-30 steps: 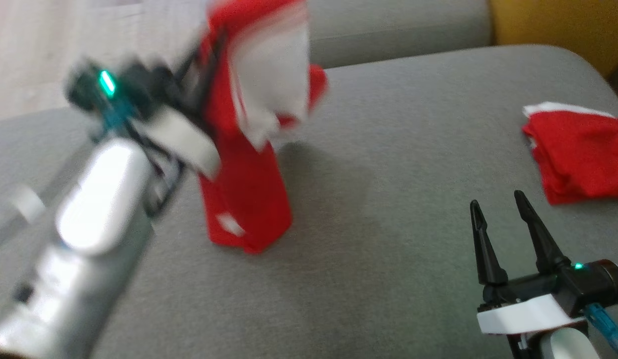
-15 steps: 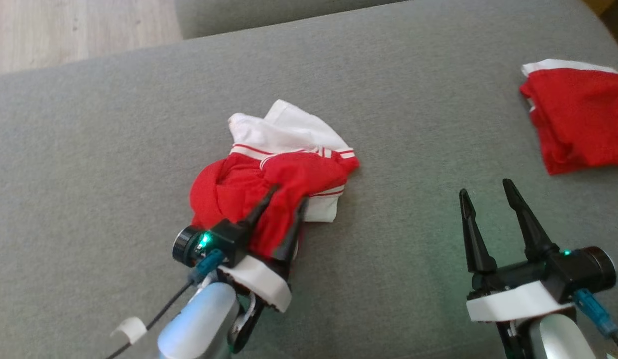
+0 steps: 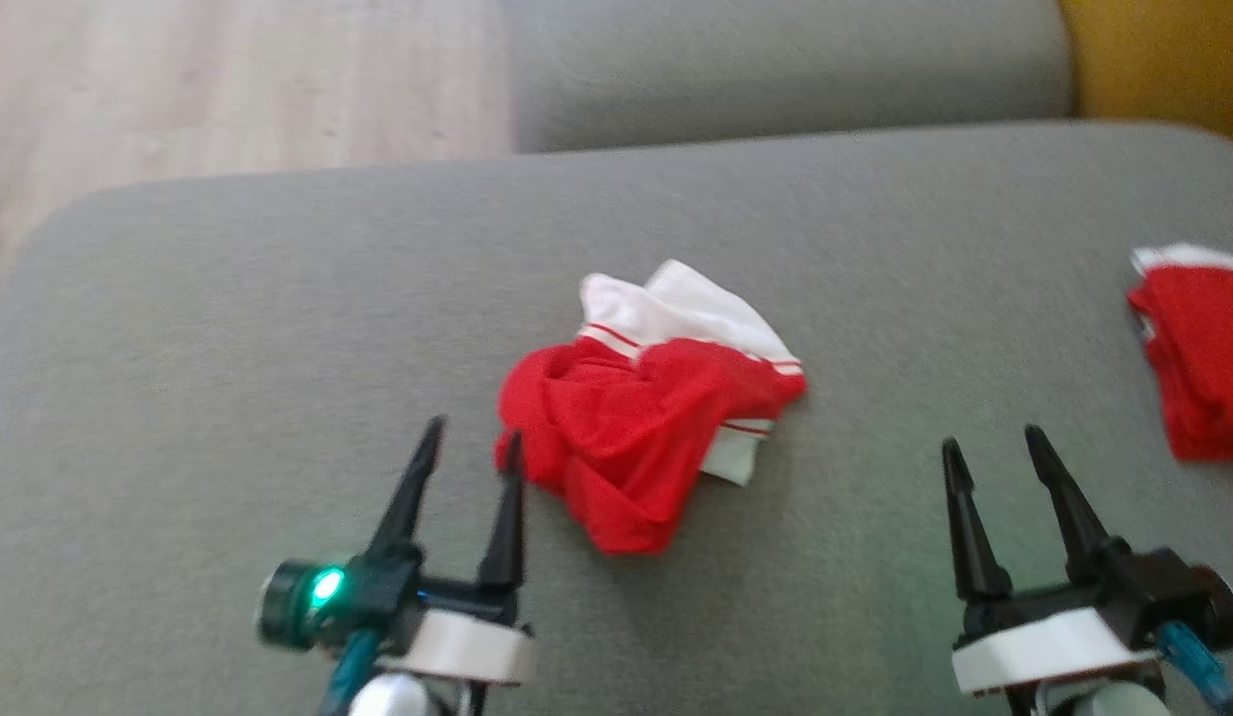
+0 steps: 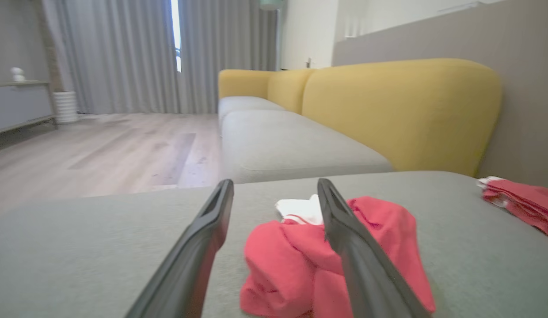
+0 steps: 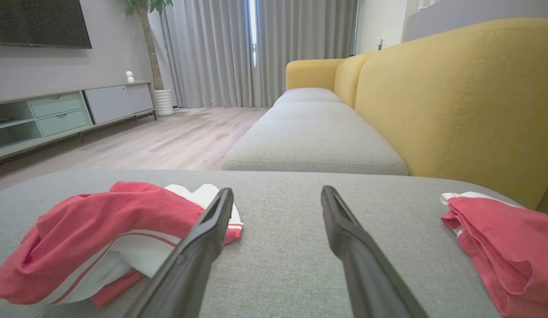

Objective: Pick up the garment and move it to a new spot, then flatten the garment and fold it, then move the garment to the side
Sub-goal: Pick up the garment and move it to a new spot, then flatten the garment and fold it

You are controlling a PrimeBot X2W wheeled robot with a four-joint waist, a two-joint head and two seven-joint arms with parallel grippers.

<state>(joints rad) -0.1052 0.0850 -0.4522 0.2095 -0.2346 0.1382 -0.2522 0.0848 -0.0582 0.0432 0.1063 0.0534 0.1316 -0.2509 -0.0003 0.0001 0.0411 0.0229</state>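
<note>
Left gripper spread open, empty, just beside garment. Garment crumpled mid-cushion, red with white trim. Right gripper likewise open, empty, between garment and red cloth at right edge.

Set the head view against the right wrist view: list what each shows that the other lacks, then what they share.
Head view adds: the left gripper, open, at the left edge of the crumpled garment. Right wrist view adds: the curtains, TV, cabinet and plant pot. Shared: the garment, the folded red cloth to its right, the grey cushion, the yellow backrest, the wood floor and the open right gripper.
</note>
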